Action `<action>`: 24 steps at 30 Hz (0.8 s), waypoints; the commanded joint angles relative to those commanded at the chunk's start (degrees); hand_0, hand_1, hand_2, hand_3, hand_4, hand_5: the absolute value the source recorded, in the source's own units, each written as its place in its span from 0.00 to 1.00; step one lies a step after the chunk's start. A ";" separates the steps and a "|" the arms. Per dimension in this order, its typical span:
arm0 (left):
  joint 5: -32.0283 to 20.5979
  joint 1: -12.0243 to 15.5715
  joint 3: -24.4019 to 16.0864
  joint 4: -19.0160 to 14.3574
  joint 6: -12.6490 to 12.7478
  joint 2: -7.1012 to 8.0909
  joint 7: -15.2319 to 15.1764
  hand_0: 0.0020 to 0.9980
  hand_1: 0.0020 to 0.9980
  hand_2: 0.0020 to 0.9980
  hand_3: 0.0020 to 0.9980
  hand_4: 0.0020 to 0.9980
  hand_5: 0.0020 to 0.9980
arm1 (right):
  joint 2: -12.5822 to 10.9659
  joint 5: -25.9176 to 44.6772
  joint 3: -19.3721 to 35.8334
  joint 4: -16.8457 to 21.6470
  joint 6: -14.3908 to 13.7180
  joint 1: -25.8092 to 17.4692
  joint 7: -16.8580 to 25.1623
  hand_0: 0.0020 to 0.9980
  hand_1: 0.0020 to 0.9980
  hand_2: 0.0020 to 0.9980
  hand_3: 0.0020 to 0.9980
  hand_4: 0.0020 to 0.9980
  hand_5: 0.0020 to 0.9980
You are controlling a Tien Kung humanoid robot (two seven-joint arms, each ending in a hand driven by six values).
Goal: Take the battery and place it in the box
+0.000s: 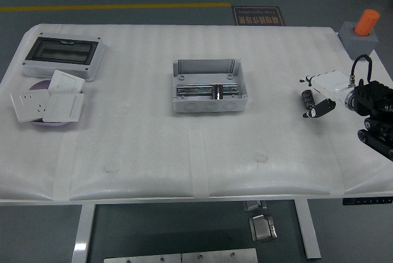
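- Right hand (319, 100) sits at three o'clock on the table, fingers open on either side of the battery (306, 98) — a small dark cylinder, lying between the fingertips, on the foam.
- Left arm is nowhere in view.
- The box (210, 86), grey and lidless, waits near table centre, at nine o'clock from the hand and well apart from it.
- Inside, a metal rail (212, 90) crosses the floor with a dark block on it — my call: aim for the free space beside that.
- Carry level, keep the grip firm, clear the near wall before lowering.
- Far left at nine o'clock: switch plates (46, 102) and a windowed enclosure (64, 55), well off the path.
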 joint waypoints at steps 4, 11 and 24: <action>0.14 -0.11 0.02 0.01 0.00 0.03 -0.02 0.59 0.62 0.50 0.65 0.60 0.37 | 0.08 -0.23 0.18 -0.52 -0.13 -0.11 0.20 0.77 0.75 0.82 0.93 0.99 0.41; 0.52 -0.17 -0.17 -0.03 -0.01 0.00 -0.05 0.59 0.62 0.50 0.65 0.60 0.37 | 0.33 -0.10 0.32 -0.94 -1.22 -0.02 0.47 0.77 0.74 0.81 0.92 0.99 0.42; 0.51 0.00 -0.06 -0.03 -0.01 0.01 -0.10 0.59 0.62 0.50 0.65 0.60 0.37 | 0.50 -0.96 1.27 -1.65 -2.25 -0.55 0.97 0.74 0.72 0.78 0.86 0.84 0.37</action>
